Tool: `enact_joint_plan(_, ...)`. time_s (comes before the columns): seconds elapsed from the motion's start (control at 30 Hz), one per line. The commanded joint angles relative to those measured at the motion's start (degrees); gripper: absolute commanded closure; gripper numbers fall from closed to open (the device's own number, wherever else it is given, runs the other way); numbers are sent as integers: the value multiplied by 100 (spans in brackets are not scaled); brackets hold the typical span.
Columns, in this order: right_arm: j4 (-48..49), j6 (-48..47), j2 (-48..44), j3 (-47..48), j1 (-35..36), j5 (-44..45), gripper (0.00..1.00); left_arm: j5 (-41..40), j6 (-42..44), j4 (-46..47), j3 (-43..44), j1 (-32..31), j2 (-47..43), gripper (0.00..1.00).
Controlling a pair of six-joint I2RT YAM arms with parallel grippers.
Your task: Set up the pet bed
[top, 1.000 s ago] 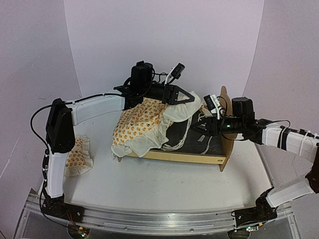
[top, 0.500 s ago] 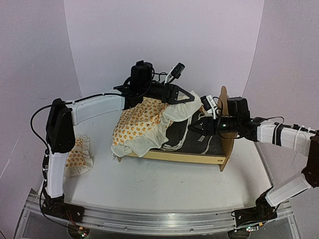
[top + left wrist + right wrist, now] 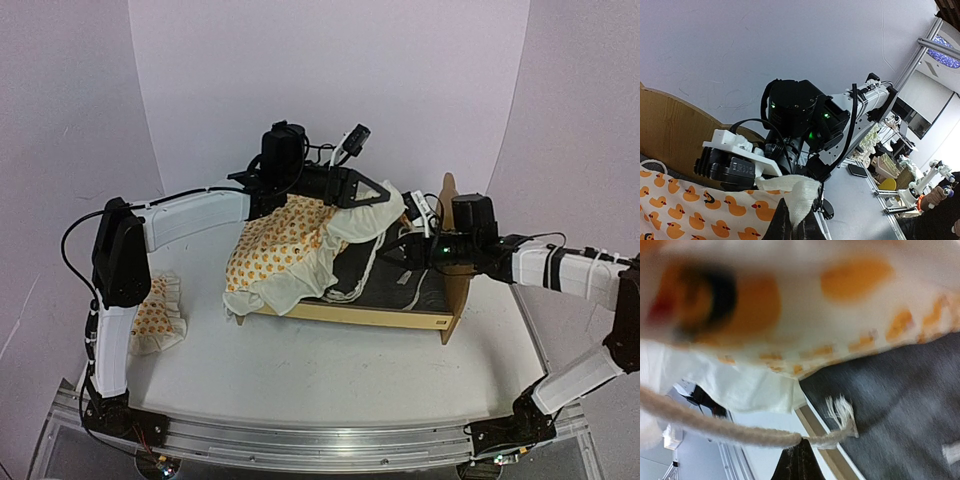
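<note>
Right gripper [image 3: 406,250] has moved in toward 9 o'clock and pinches tie cord [image 3: 715,429]; left gripper [image 3: 387,196] clamps mattress cover [image 3: 280,245]. I draw cord low over pet bed [image 3: 400,318].

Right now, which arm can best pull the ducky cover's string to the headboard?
Right, likely: the right tool is shut on the string near the headboard; the left tool holds the cover corner up.

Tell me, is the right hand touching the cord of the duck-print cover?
Touching. The right wrist view shows it: the cord ends between the shut fingertips of the right hand, pinched there.
</note>
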Motion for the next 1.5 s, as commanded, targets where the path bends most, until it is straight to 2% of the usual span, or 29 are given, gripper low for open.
enact_joint_plan(0.0, -2205, -563, -918, 395, 105, 759, 100, 47, 96, 412, 179, 69, -332, 100)
enact_joint_plan(0.13, -4537, -747, -1526, 1188, 188, 1933, 100, 65, 75, 429, 144, 69, -273, 100)
enact_joint_plan(0.2, -5650, -620, -1433, 1834, 183, 1993, 100, 63, 75, 438, 87, 75, -269, 100)
enact_joint_plan(0.27, -6567, -569, -1103, 2492, 185, 1541, 100, 69, 58, 453, 51, 65, -238, 100)
enact_joint_plan(0.4, -7834, -675, -829, 3400, 184, 1002, 100, 85, 48, 487, -108, 52, -234, 100)
enact_joint_plan(0.43, -7978, -756, -799, 3519, 188, 736, 100, 87, 58, 497, -157, 52, -241, 100)
enact_joint_plan(0.47, -7972, -907, -814, 3542, 168, 115, 100, 103, 60, 507, -183, 44, -236, 100)
enact_joint_plan(0.5, -7727, -846, -817, 3492, 166, -316, 100, 117, 46, 516, -194, 43, -229, 100)
enact_joint_plan(0.53, -7715, -725, -747, 3563, 166, -211, 100, 132, 39, 525, -190, 39, -221, 100)
enact_joint_plan(0.57, -8070, -722, -610, 3748, 169, 302, 100, 143, 28, 538, -188, 35, -218, 100)
enact_joint_plan(0.6, -8141, -744, -522, 3818, 166, 104, 100, 156, 10, 547, -180, 34, -230, 100)
enact_joint_plan(0.63, -8032, -802, -517, 3762, 176, -536, 100, 184, 1, 556, -171, 26, -239, 100)
enact_joint_plan(0.7, -6888, -299, -666, 3298, 303, -2091, 100, 300, 12, 569, -164, 11, -282, 100)
enact_joint_plan(0.73, -6414, -116, -799, 3117, 350, -2332, 100, 363, 35, 578, -174, 0, -306, 100)
enact_joint_plan(0.77, -6419, -182, -911, 3075, 358, -1919, 100, 379, 53, 579, -213, -3, -351, 100)
enact_joint_plan(0.83, -7266, -754, -1010, 3257, 362, -204, 100, 361, 100, 592, -304, -1, -420, 100)
enact_joint_plan(0.87, -7517, -883, -963, 3325, 364, 361, 100, 347, 112, 598, -334, -2, -433, 100)
enact_joint_plan(0.9, -7696, -1012, -901, 3355, 360, 706, 100, 333, 113, 597, -357, -6, -437, 100)
enact_joint_plan(0.97, -7621, -1127, -823, 3203, 366, 671, 99, 333, 99, 605, -363, -10, -417, 100)
enact_joint_plan(1.03, -6902, -1000, -910, 2713, 538, 794, 76, 329, 72, 618, -356, -8, -396, 100)
enact_joint_plan(1.1, -5706, -1002, -1134, 2005, 892, 1027, 66, 317, 70, 629, -347, -10, -394, 100)
enact_joint_plan(1.13, -5043, -964, -1257, 1662, 1007, 1480, 62, 300, 76, 631, -340, -10, -400, 100)
enact_joint_plan(1.23, -3460, -767, -1483, 654, 1061, 2186, 46, 255, 87, 651, -322, -10, -403, 100)
enact_joint_plan(1.3, -2707, -709, -1402, 212, 1079, 2447, 45, 247, 87, 659, -312, -7, -392, 100)
enact_joint_plan(1.4, -1959, -589, -1064, -44, 1148, 2574, 58, 250, 65, 674, -302, -3, -381, 100)
enact_joint_plan(1.47, -1364, -507, -962, -298, 1306, 2783, 59, 248, 69, 682, -306, -1, -389, 100)
